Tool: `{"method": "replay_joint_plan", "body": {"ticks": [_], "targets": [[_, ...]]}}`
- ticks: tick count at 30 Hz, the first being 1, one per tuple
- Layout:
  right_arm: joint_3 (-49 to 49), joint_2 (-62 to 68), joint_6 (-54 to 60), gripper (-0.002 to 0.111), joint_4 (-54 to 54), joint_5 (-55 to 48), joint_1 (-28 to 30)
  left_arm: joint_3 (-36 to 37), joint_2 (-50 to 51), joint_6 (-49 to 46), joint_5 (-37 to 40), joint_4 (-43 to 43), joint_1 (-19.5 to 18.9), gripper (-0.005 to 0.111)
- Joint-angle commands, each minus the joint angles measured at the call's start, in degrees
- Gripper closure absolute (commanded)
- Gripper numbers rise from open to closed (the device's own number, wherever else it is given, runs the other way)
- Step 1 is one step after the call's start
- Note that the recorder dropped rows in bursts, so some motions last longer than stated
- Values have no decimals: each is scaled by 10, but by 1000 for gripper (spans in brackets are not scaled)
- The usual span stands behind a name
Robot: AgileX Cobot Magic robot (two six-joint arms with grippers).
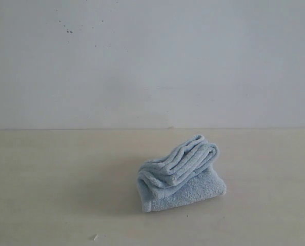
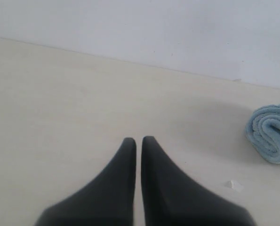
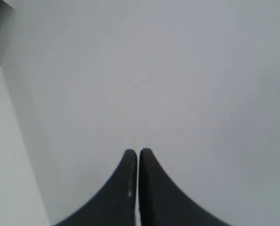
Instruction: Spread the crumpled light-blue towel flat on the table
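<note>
Left wrist view shows the left gripper (image 2: 138, 141) with its fingers almost touching, holding nothing, and the table (image 2: 60, 103) ahead of it. The right gripper (image 3: 138, 153) is likewise pinched together and empty, facing only wall (image 3: 177, 70). Neither is near the towel (image 1: 180, 174), which lies bunched in thick folds on the table, about five o'clock from the exterior view's middle. Pinching several layers at once would likely drag the whole bundle instead of opening it. No tag, brand or writing shows.

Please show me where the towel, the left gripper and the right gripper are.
towel (image 1: 180, 174): exterior view, middle of the bundle.
left gripper (image 2: 138, 140): left wrist view, between its closed fingertips.
right gripper (image 3: 138, 151): right wrist view, between its closed fingertips.
</note>
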State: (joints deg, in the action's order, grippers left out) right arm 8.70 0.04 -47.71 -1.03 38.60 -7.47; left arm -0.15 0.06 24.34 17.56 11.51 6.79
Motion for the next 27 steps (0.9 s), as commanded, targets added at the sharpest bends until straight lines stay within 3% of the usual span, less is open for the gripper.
{"method": "replay_joint_plan", "body": {"ticks": [1, 7, 11, 16, 19, 22, 27], "targets": [[135, 51, 9, 107, 95, 1, 2, 2, -1, 0, 1, -1, -2, 103], [281, 258, 33, 107, 347, -28, 2, 2, -1, 0, 1, -1, -2, 103], [312, 411, 74, 107, 480, -122, 2, 2, -1, 0, 1, -1, -2, 103], [314, 639, 130, 107, 473, -301, 2, 2, -1, 0, 1, -1, -2, 103], [314, 754, 102, 107, 464, -332, -2, 2, -1, 0, 1, -1, -2, 103], [313, 801, 43, 107, 469, -347, -62, 2, -1, 0, 1, -1, -2, 103], [325, 828, 112, 107, 549, -347, -252, 2, -1, 0, 1, -1, -2, 103]]}}
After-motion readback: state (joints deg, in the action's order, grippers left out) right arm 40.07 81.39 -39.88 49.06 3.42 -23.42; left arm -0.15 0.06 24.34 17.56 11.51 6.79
